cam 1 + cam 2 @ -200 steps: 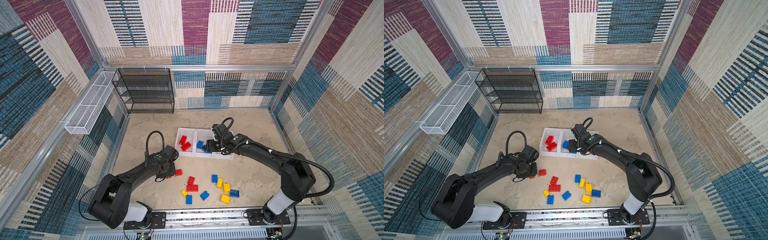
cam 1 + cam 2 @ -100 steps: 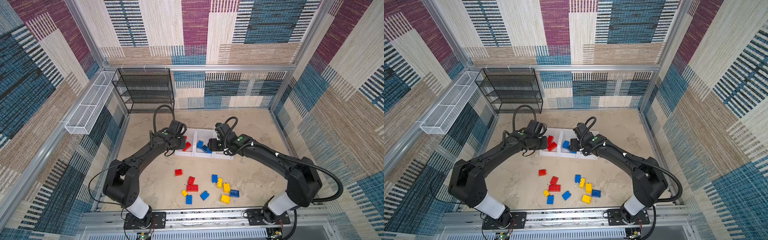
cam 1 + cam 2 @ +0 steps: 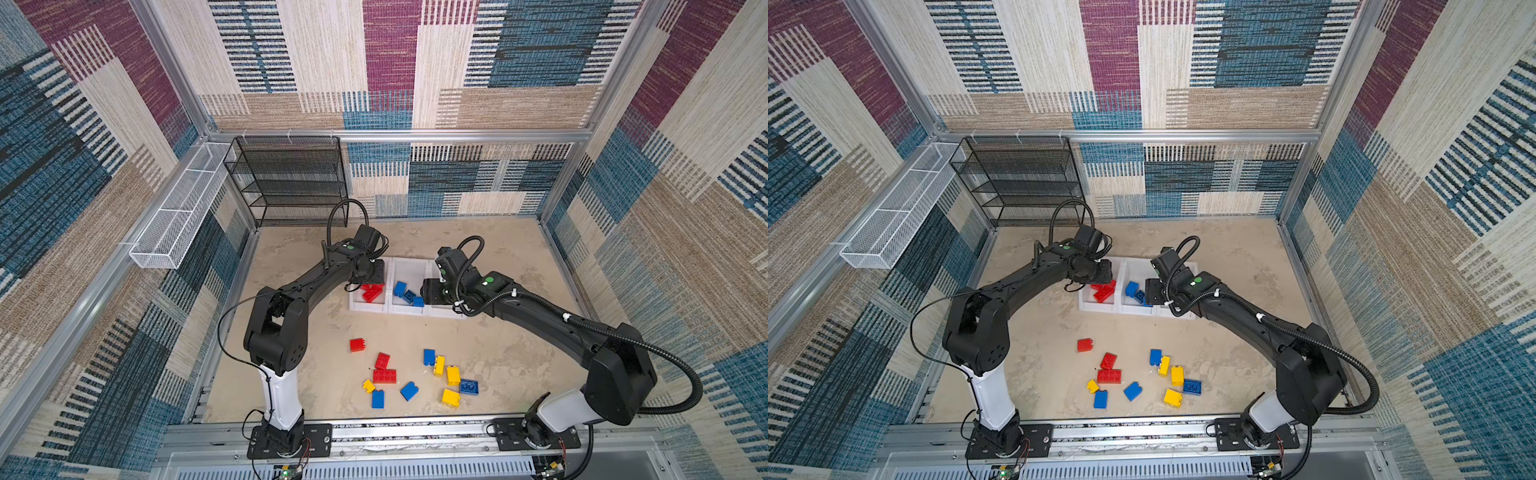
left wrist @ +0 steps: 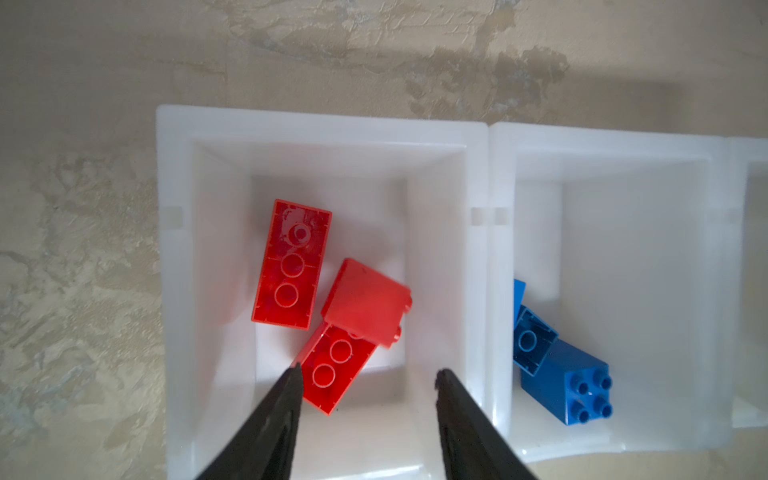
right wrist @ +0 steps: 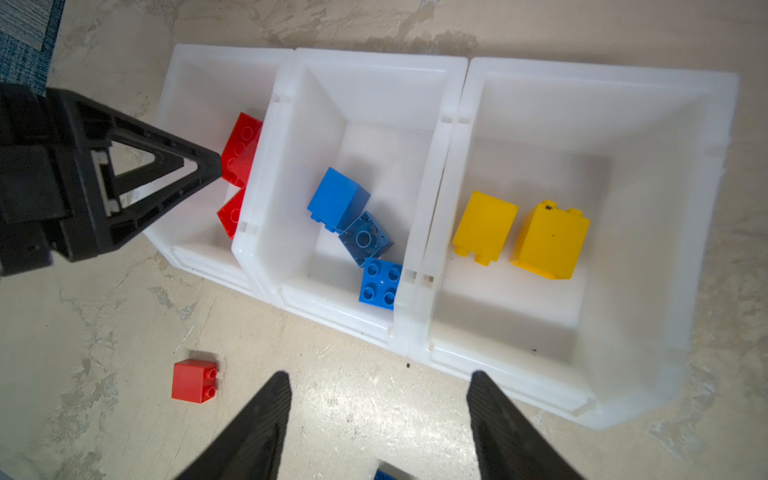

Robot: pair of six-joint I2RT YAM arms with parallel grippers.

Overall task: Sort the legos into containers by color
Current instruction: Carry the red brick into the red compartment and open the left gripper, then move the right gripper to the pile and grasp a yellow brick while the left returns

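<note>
The containers are three joined white bins [image 3: 405, 262] [image 3: 1136, 261] [image 5: 374, 58]. My left gripper [image 4: 368, 376] [image 3: 374, 276] [image 3: 1102, 274] hangs open over the left bin [image 4: 320, 124]. Below it a square red lego [image 4: 365, 301] is dropping above one of two oblong red legos [image 4: 291, 266]. Blue legos [image 5: 338, 197] lie in the middle bin and two yellow ones [image 5: 484, 224] in the right bin. My right gripper [image 5: 379, 378] [image 3: 428, 291] [image 3: 1152, 291] is open and empty, above the floor just in front of the bins.
Loose red, blue and yellow legos [image 3: 415, 378] [image 3: 1133, 380] are scattered on the floor near the front, with one red brick [image 3: 356, 345] [image 5: 193, 381] apart from them. A black mesh rack [image 3: 291, 178] and a white wire basket [image 3: 178, 216] stand at the back left.
My left arm swung from the floor near the front up to the left bin, then its jaws opened and a red lego dropped in. My right arm barely shifted.
</note>
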